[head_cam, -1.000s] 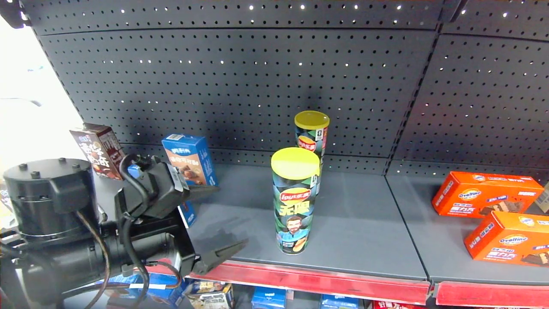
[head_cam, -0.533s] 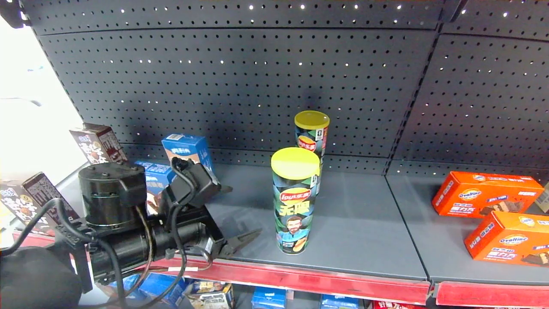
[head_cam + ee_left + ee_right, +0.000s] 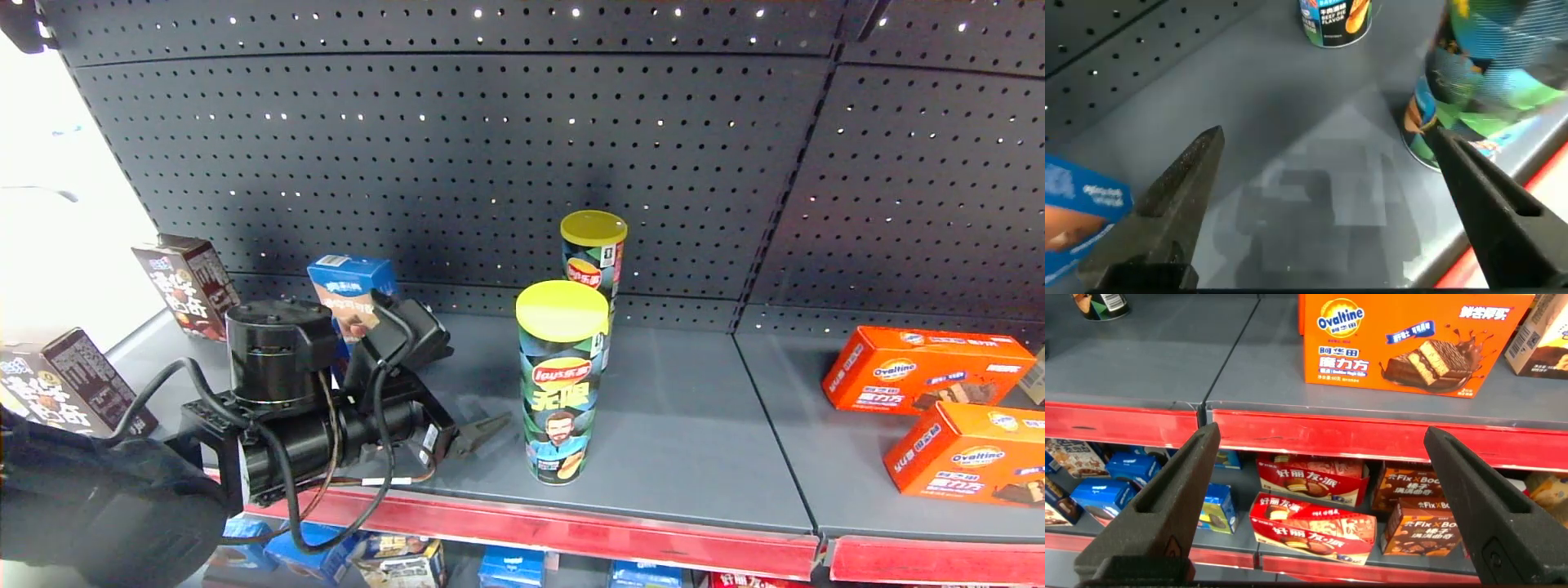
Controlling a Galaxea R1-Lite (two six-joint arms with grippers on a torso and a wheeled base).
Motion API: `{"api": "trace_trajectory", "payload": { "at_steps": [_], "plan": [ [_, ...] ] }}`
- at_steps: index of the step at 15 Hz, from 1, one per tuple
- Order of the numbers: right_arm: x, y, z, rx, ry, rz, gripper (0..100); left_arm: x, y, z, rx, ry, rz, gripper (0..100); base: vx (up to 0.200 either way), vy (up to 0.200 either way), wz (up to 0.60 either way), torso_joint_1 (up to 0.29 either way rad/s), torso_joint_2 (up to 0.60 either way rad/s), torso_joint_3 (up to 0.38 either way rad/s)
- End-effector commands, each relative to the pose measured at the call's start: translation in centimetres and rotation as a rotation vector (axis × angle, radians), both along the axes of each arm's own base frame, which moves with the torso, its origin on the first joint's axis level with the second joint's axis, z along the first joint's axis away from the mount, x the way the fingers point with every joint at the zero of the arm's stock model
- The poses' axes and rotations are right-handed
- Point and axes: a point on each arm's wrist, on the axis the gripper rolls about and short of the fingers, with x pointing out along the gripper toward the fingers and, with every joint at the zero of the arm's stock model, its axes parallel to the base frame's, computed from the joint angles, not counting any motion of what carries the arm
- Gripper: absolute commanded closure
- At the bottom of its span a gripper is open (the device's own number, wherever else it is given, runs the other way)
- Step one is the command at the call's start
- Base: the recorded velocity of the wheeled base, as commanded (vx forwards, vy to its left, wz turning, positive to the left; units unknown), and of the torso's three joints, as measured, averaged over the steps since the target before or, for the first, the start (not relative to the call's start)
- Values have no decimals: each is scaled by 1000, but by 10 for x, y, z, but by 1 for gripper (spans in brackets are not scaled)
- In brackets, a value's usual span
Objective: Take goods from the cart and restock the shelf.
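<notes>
1. Two grippers are seen, both with jaws spread wide and nothing held between them.
2. The left gripper (image 3: 478, 388) (image 3: 1325, 137) is held low over the shelf (image 3: 694, 425), with bare shelf surface between its jaws.
3. The front can (image 3: 562, 384) (image 3: 1462, 98) is stood upright just outside the jaw nearer the shelf's red edge, close to that jaw's tip; a narrow gap is seen there in the head view.
4. The rear can (image 3: 593, 253) (image 3: 1333, 20) is set upright ahead of the open jaws, farther off, against the back panel.
5. A blue box (image 3: 351, 294) (image 3: 1078, 204) is placed outside the other jaw, on the side away from the cans.
6. Two brown boxes (image 3: 188, 282) (image 3: 65, 384) are stood behind the left gripper's jaws, well apart from them.
7. The right gripper (image 3: 1323, 434) is held before the shelf's red edge; an orange box (image 3: 1413, 343) is seen beyond its jaws, on the shelf.
8. Red boxes (image 3: 1315, 527) are laid on a lower level, in line with the gap between the right jaws.
</notes>
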Motion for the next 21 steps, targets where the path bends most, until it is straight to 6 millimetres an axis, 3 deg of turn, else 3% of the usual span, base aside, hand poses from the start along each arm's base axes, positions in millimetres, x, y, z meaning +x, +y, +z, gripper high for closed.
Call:
{"api": "trace_trajectory", "payload": {
  "at_steps": [1, 7, 21],
  "plan": [
    [0, 0, 0, -1, 2, 0, 0, 5, -5, -3, -1, -1, -9, 0, 0, 0, 0, 0, 0, 0],
    [0, 0, 0, 0, 2, 0, 0, 22, -21, -4, -12, -23, -30, 0, 0, 0, 0, 0, 0, 0],
    [0, 0, 0, 0, 2, 0, 0, 24, -32, -9, -8, -13, -58, 0, 0, 0, 0, 0, 0, 0]
  ]
}}
